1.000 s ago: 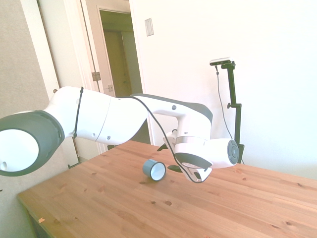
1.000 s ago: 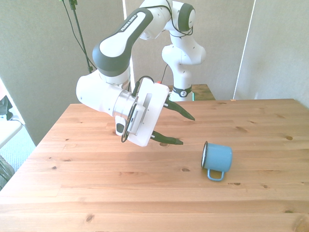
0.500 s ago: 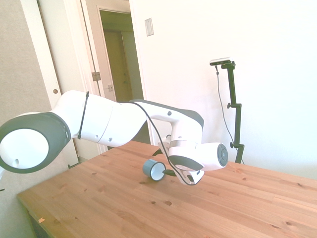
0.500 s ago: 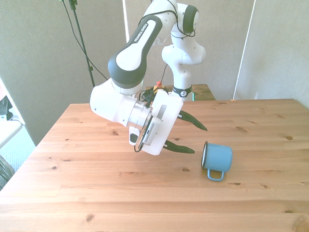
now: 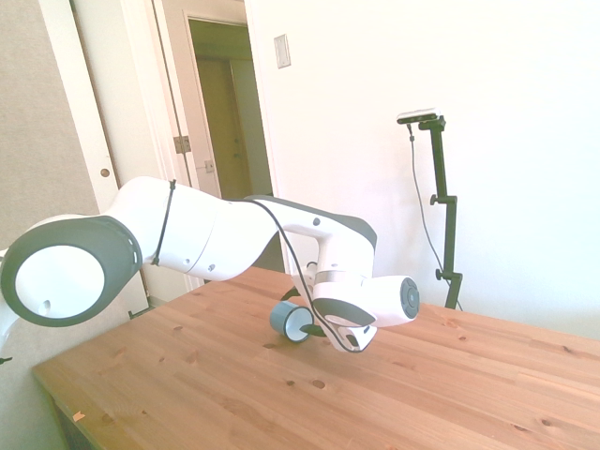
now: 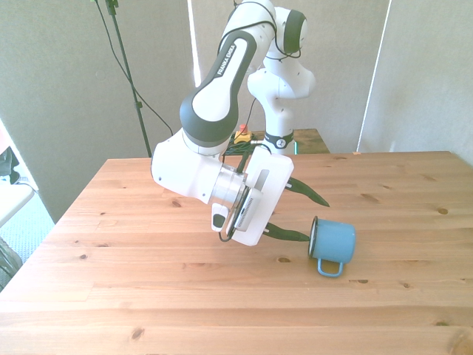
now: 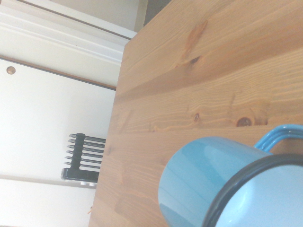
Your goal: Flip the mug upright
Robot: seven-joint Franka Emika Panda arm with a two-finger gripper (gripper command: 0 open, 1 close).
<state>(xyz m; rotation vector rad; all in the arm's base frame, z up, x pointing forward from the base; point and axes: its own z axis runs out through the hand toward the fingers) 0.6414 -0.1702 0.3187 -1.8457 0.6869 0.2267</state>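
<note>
I see the small blue enamel mug (image 6: 334,244) lying on its side on the wooden bench (image 6: 148,296), mouth facing my gripper (image 6: 307,217), handle toward the bench's near edge. Nothing is done yet: the gripper's fingers are spread, one tip at the rim, grasping nothing. Bare bench surrounds the mug, edges well off.

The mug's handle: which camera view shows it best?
The front view: the blue mug lies on its side and its loop handle shows whole, toward the camera. The wrist view catches only part of the handle at the edge. In the side view the handle is not visible.
</note>
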